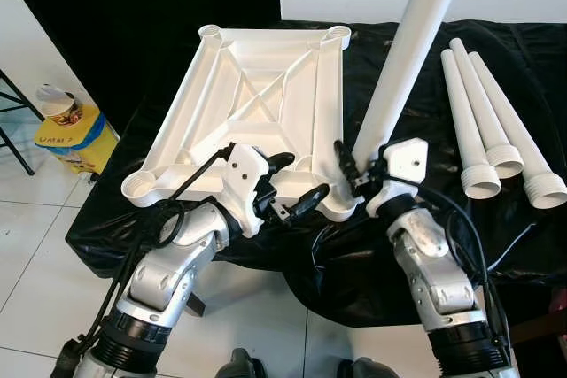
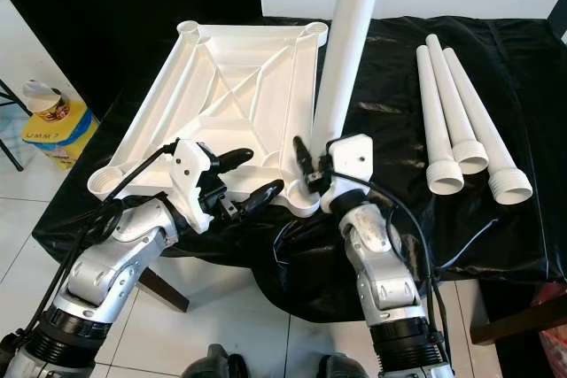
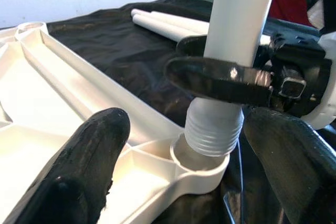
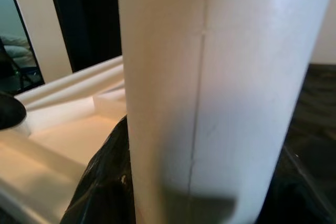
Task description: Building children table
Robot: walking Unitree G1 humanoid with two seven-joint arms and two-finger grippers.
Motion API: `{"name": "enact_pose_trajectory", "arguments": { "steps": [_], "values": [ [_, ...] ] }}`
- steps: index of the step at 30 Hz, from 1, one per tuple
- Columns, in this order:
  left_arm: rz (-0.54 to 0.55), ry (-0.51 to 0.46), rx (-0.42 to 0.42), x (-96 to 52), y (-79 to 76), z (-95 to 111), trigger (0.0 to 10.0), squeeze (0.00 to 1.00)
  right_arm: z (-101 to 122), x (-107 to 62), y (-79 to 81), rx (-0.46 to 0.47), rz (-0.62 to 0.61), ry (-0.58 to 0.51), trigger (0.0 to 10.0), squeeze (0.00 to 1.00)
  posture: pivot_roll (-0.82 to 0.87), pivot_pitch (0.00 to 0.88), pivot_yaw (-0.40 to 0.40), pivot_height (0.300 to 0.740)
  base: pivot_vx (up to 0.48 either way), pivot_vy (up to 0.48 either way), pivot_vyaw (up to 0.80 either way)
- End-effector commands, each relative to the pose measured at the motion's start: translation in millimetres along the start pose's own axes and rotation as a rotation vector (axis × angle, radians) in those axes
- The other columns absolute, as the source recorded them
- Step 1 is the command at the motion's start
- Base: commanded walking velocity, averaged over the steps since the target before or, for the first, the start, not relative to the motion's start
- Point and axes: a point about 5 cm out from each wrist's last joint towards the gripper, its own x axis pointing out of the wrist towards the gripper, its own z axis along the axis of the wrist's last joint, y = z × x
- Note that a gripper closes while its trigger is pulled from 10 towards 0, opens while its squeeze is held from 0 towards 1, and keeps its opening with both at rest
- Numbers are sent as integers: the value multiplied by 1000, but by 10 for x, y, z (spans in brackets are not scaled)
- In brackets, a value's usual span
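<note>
A white plastic tabletop (image 1: 257, 95) lies upside down on a table covered in black cloth (image 1: 372, 245). My right gripper (image 1: 354, 168) is shut on a white table leg (image 1: 407, 50), holding it nearly upright. The leg's threaded end (image 3: 214, 129) sits at the mouth of the near right corner socket (image 3: 202, 163). My left gripper (image 1: 307, 174) hovers open at the tabletop's near edge, just left of that socket, with nothing held. In the right wrist view the leg (image 4: 210, 87) stands close between the fingers.
Three spare white legs (image 1: 483, 121) lie side by side on the cloth at the right, threaded ends toward me. A yellow bag with a cup (image 1: 71, 130) stands on the tiled floor at the left, beside a black stand (image 1: 13, 99).
</note>
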Motion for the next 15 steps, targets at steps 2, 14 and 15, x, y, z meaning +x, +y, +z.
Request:
{"name": "enact_pose_trajectory", "arguments": {
  "steps": [2, 14, 15],
  "values": [
    [-56, 41, 26, -30, -20, -53, 10000, 0, -35, -23, 20, 26, 14, -18, 10000, 0, -4, 96, 31, 740, 0, 0, 0],
    [74, 117, 34, -39, 209, -168, 10000, 0, 250, 20, -119, 72, -102, -164, 10000, 0, -13, 98, 32, 740, 0, 0, 0],
    [82, 114, 25, -38, 219, -162, 10000, 0, 253, 17, -125, 65, -108, -166, 10000, 0, -13, 98, 32, 740, 0, 0, 0]
  ]
}}
